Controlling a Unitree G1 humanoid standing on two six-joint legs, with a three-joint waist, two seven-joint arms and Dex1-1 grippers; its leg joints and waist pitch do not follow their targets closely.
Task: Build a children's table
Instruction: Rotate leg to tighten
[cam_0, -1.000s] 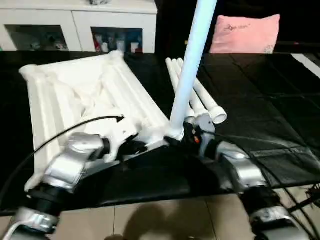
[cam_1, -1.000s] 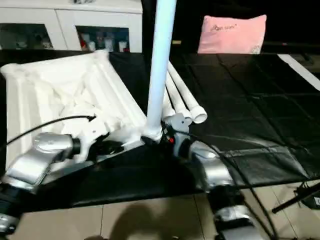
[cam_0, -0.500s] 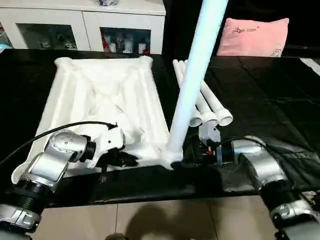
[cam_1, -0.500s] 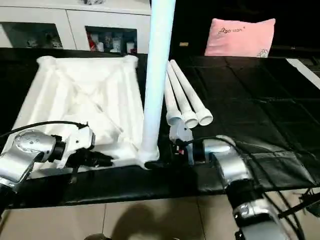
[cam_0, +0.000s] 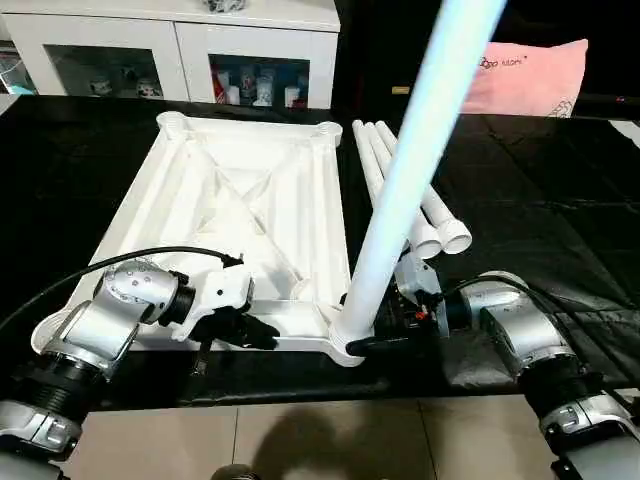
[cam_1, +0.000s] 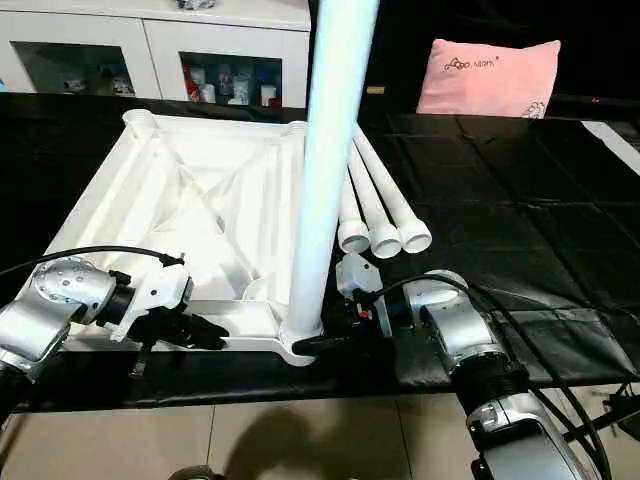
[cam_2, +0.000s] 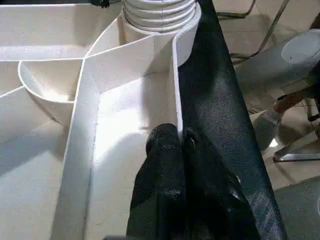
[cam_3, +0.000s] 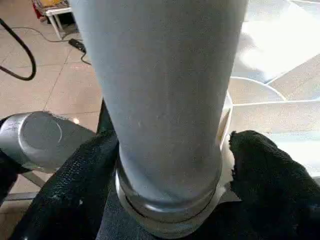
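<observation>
white plastic tabletop lies upside down on the black mat, ribbed underside up, round sockets at the corners. one tapered leg stands upright in the near corner socket, threaded collar seated there. three spare legs lie side by side on the mat just beside the tabletop's far-right edge.

left gripper: fingers pressed together, pinching the thin rim wall of the tabletop near that same corner. looks like it's steadying the panel.

right gripper: fingers spread wide either side of the upright leg's base, one pad just beside the tube. contact unclear, so cannot tell if it's gripping or just bracketing the leg.

handling guess: everything is hollow moulded plastic, so light and stiff but smooth, likely slippery under rubber pads. the long leg will lever hard on the socket if pushed up high, so take it low, right above the collar, and twist or press straight down. the tabletop is wide and light and will probably slide on the mat. hold the rim or a rib near the working corner, not the thin diagonal webs, which may flex.
</observation>
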